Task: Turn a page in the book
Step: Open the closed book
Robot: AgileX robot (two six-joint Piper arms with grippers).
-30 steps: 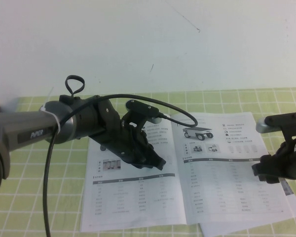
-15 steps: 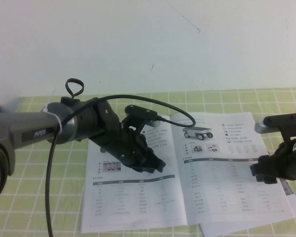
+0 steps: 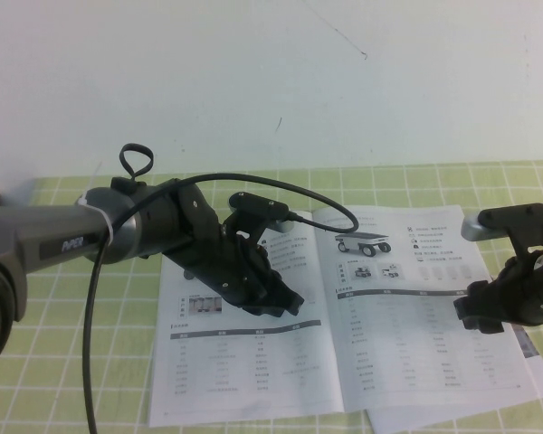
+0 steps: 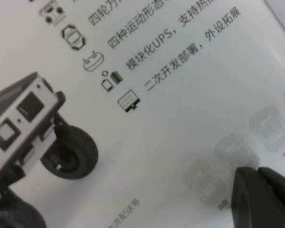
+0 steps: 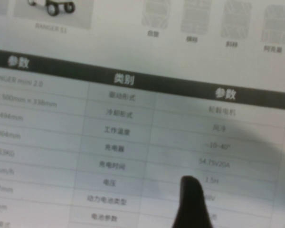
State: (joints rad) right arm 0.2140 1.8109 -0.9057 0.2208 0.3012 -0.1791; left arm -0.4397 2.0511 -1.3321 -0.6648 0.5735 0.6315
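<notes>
Right gripper [image 3: 478, 315] crept inward over the page [image 3: 416, 307] edge, jaws wide, empty. Left gripper [image 3: 276, 298] pins the book [image 3: 253, 362] — spread unclear. I see the page still flat — unturned.

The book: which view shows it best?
The high view: the whole open book lies flat, left claw over its left page, right claw at its right edge. The left wrist and right wrist views show only close-up print.

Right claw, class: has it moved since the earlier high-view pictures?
Yes. The right claw has crept toward the robot's left, further in over the book's right-hand page.
</notes>
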